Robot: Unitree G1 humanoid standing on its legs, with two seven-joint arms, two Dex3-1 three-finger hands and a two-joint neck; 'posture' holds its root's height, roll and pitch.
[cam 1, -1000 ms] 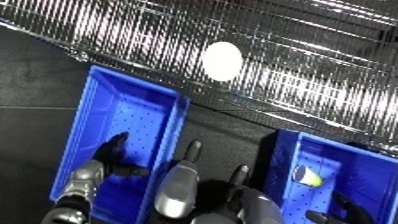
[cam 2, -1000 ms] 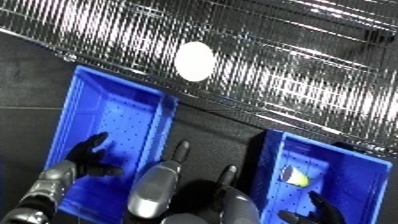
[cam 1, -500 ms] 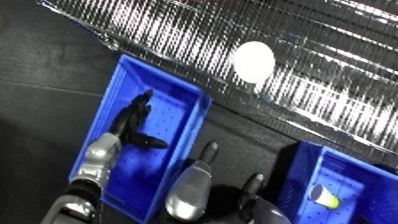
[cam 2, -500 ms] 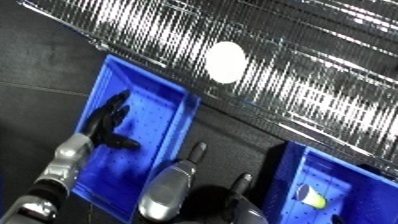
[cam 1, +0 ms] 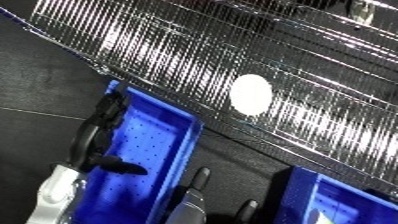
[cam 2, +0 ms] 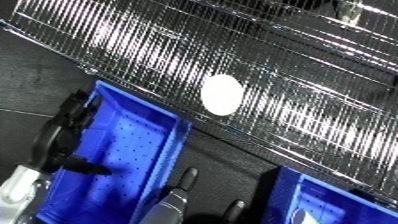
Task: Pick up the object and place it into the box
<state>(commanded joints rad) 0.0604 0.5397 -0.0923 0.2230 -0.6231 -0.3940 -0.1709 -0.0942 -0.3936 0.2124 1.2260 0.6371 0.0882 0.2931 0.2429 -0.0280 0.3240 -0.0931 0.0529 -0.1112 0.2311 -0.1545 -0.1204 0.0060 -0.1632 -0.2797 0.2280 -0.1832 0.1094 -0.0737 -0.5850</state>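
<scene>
The left hand (cam 1: 99, 131) reaches over the left blue bin (cam 1: 164, 150), fingers straight, thumb out, holding nothing. The white round object (cam 1: 250, 94) lies on the wire shelf (cam 1: 151, 55) at 2 o'clock from it. Judged step: approach; next, extend and close around it.

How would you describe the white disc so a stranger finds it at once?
Start at the shiny wire rack running across the top. On it, above the gap between the two blue bins, lies the white disc. It is the only plain white oval on the metal.

Left hand (cam 1: 96, 131) outstretched (fingers straight), thumb sideways
</scene>
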